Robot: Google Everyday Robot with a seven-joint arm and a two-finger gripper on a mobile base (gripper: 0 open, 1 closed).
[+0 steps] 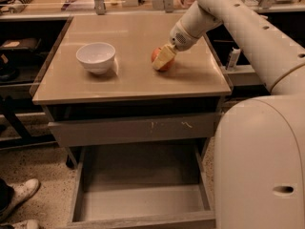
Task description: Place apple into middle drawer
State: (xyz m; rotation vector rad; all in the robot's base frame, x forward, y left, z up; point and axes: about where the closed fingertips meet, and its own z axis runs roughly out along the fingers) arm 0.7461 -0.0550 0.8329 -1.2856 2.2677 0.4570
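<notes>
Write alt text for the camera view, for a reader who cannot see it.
The robot arm's tool is at the apple on the table; a white bowl stands apart to its left in the picture. Below the tabletop, the middle drawer is pulled open, with nothing visible inside.
</notes>
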